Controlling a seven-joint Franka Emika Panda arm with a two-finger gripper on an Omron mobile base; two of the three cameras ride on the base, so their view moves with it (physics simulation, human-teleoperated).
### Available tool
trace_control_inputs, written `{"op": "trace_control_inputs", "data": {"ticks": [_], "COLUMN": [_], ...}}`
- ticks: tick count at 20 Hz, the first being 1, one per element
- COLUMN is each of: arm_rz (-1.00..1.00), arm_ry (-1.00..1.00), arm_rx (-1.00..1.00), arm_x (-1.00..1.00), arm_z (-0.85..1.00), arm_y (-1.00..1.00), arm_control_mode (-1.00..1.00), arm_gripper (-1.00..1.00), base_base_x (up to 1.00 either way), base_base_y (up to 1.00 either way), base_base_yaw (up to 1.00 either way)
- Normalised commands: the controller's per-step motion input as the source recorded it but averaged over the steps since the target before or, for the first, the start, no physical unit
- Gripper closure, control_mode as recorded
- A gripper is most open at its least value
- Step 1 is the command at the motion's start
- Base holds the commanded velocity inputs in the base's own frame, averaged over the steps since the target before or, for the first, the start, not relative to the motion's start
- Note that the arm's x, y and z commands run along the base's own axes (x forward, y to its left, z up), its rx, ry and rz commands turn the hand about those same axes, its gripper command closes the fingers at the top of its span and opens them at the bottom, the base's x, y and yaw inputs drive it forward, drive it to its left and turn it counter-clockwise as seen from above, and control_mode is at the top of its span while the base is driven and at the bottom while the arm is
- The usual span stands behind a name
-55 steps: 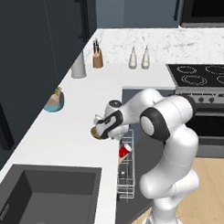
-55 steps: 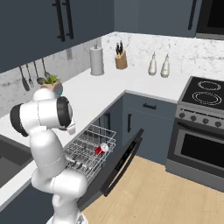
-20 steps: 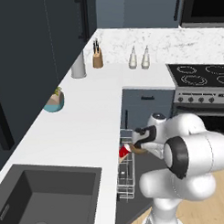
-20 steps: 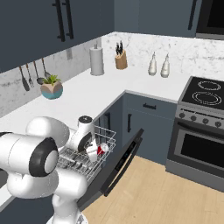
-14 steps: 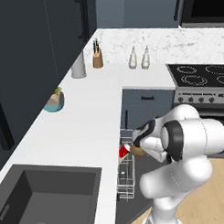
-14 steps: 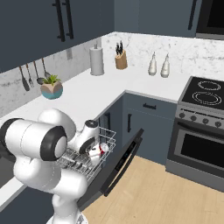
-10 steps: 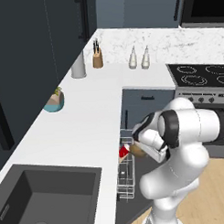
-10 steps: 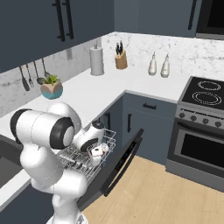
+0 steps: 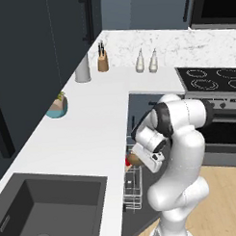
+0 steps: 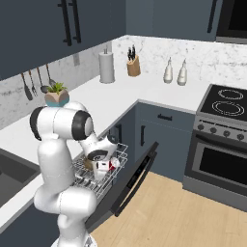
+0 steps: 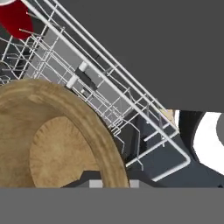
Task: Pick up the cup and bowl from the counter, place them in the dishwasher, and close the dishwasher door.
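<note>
Bowl sat clamped by its rim in the pincer, low over the pulled-out rack beside the cup; best to lower it level between the tines before letting go, clear of that cup.

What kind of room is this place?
Most likely a home kitchen: a black electric stovetop, a dark sink in the white marbled counter, and an open dishwasher's white wire rack.

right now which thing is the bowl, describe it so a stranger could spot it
Find the white wire rack pulled out under the white marbled counter. Just above it, the end effector holds a shallow round wooden-looking tan bowl; the small red cup beside it is tapered.
</note>
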Motion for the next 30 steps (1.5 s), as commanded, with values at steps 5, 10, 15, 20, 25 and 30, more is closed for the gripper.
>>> {"op": "trace_control_inputs", "data": {"ticks": [5,10,15,20,25,30], "arm_rz": [-0.17,-0.16,-0.12,-0.14,-0.13,-0.12], "arm_ry": [0.20,0.20,0.17,0.17,0.17,0.16], "arm_rx": [0.14,0.13,0.14,0.07,0.04,0.01], "arm_x": [0.19,0.18,0.40,0.48,0.33,0.03], "arm_z": [-0.44,-0.43,-0.37,-0.49,-0.44,-0.30], "arm_y": [0.06,0.02,0.13,0.09,0.02,0.00], "arm_control_mode": [-1.00,-1.00,-1.00,-1.00,-1.00,-1.00], "arm_gripper": [1.00,1.00,1.00,1.00,1.00,1.00], "base_base_x": [0.00,0.00,0.00,0.00,0.00,0.00], "base_base_y": [0.00,0.00,0.00,0.00,0.00,0.00], "base_base_yaw": [0.00,0.00,0.00,0.00,0.00,0.00]}}
